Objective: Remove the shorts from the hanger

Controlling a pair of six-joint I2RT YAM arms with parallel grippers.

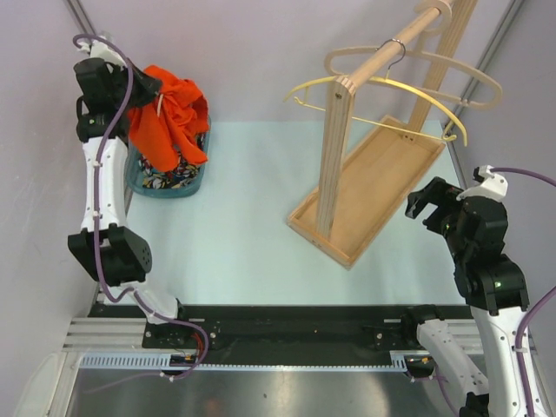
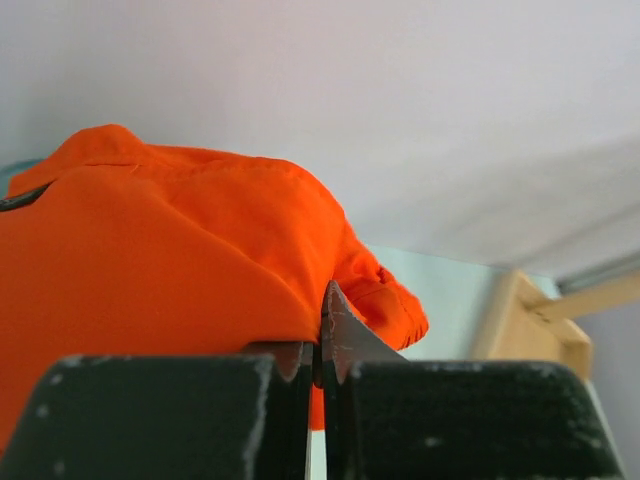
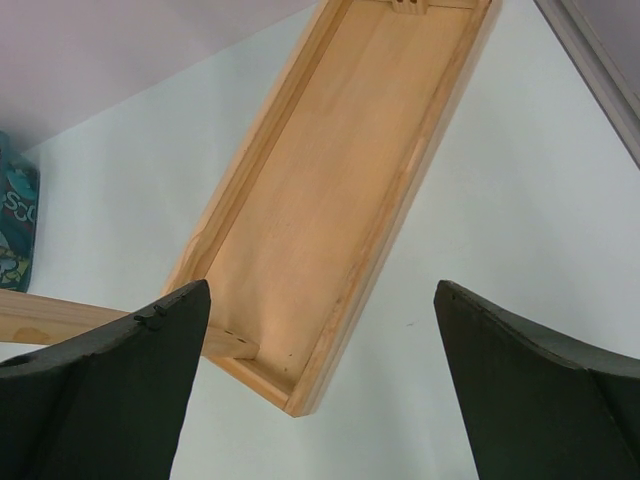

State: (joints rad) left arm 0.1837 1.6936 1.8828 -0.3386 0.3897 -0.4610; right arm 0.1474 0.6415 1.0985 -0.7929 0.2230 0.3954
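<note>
1. From the top view, your left gripper [image 1: 148, 92] sat at about 10 o'clock on the table [image 1: 243, 226], holding the orange shorts [image 1: 169, 117] bunched up over the teal basket [image 1: 165, 195]
2. That view alone showed the printed shorts [image 1: 169, 177] lying inside the basket, under the hanging orange fabric
3. Your left wrist camera gave what the top view could not: the left gripper [image 2: 320, 345] had its jaws pressed fully together, with a fold of the orange shorts [image 2: 170, 250] pinched between them; the cloth filled the 9 o'clock half of that picture
4. The wooden rack [image 1: 334, 156] stood at about 1 o'clock on the table, with a pale wooden hanger [image 1: 417, 65] and a yellow hanger [image 1: 382, 87] hooked on its rail; only the top view showed these hangers
5. Your right gripper [image 1: 432, 201] hung at about 3 o'clock, just beside the rack's base tray [image 1: 373, 187] and apart from it
6. The right wrist camera settled its state: the right gripper [image 3: 320, 290] stood wide open with nothing between the fingers, looking down on the base tray [image 3: 340, 200] and the pale table [image 3: 520, 200]
7. At 9 o'clock in that same wrist view you could see a thin sliver of the teal basket [image 3: 12, 225]
</note>
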